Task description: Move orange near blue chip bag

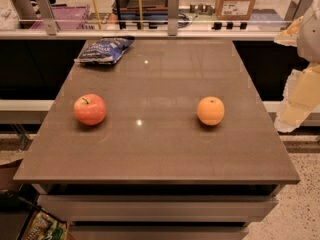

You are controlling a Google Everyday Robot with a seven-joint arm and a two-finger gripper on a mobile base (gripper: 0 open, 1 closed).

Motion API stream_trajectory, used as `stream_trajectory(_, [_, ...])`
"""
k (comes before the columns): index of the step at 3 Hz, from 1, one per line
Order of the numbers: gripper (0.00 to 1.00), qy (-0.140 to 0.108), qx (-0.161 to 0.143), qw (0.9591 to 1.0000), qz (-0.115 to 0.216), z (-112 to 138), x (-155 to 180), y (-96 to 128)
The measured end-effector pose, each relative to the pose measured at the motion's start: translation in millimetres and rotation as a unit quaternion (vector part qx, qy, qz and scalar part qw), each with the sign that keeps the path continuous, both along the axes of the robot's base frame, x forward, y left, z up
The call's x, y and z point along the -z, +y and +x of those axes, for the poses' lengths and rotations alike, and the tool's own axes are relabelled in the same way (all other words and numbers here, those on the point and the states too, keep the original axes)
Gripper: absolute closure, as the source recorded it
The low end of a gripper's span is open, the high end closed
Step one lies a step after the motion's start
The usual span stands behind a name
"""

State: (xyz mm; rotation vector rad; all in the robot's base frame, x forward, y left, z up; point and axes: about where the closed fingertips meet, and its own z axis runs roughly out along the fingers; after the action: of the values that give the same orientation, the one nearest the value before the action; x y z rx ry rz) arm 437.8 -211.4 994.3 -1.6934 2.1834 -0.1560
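Observation:
The orange [210, 111] sits on the right half of the brown table top [160, 154], small, round and evenly orange. The blue chip bag [105, 50] lies flat and crinkled at the table's far left corner. My gripper [295, 104] shows as pale cream and white parts at the right edge of the camera view, off the table's right side and to the right of the orange, touching nothing. The orange and the bag are far apart, diagonally across the table.
A red-pink apple [90, 109] with a stem sits on the left half of the table, level with the orange. A glass railing [172, 14] runs behind the table's far edge. Cardboard boxes [236, 1] stand beyond it.

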Motion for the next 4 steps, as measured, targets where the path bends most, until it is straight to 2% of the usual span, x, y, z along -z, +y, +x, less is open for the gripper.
stream_trajectory(2, [0.00,-0.008,0.007,0.9999,0.011,-0.5,-3.6,-0.4])
stream_trajectory(4, [0.00,-0.029,0.008,0.9968,0.075,3.3,1.0,5.4])
